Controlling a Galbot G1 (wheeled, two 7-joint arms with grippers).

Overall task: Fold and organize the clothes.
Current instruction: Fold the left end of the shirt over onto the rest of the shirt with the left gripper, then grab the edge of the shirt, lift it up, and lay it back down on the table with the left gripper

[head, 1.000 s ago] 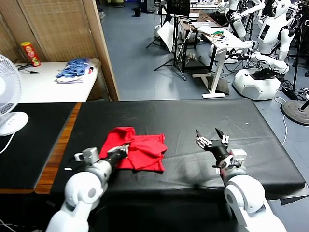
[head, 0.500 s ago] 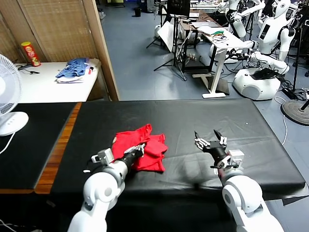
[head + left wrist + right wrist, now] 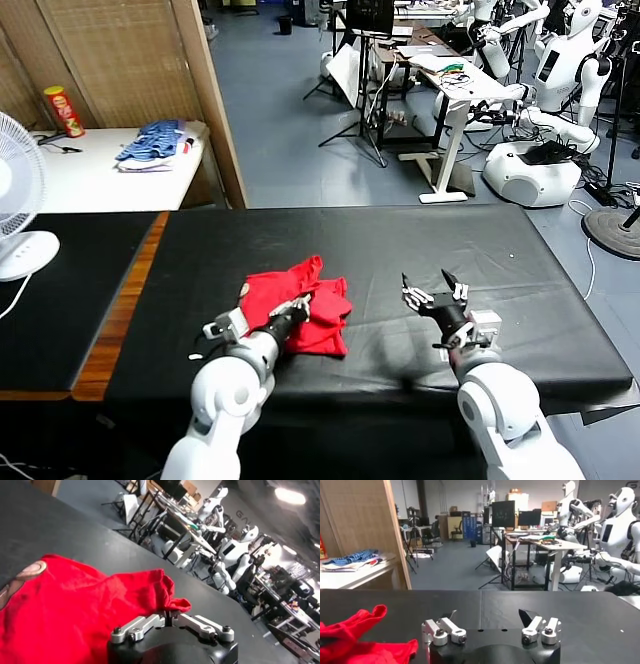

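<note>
The red T-shirt (image 3: pixel 318 325) lies crumpled on the black table (image 3: pixel 400 240), left of centre. My left gripper (image 3: pixel 299 305) is shut on a fold of it, holding the pinched cloth over the rest of the shirt. In the left wrist view the red T-shirt (image 3: pixel 75 610) fills the near side, a bit of brown print (image 3: pixel 25 575) shows at its edge, and the left gripper (image 3: pixel 169 614) has its jaws closed on a red bunch. My right gripper (image 3: pixel 432 288) hovers open to the shirt's right, apart from it. The right gripper (image 3: pixel 489 615) holds nothing, with the red T-shirt (image 3: pixel 355 640) off to its side.
A white fan (image 3: pixel 15 215) stands at the far left. On the white side table (image 3: pixel 90 180) behind it lie a blue striped pile (image 3: pixel 155 143) and a red can (image 3: pixel 62 110). A wooden post (image 3: pixel 210 100) rises behind the table. Other robots (image 3: pixel 545 120) stand at the back right.
My left gripper has carried the pinched edge of the shirt rightwards over the garment, bunching it narrower. The right gripper has shifted only slightly.
</note>
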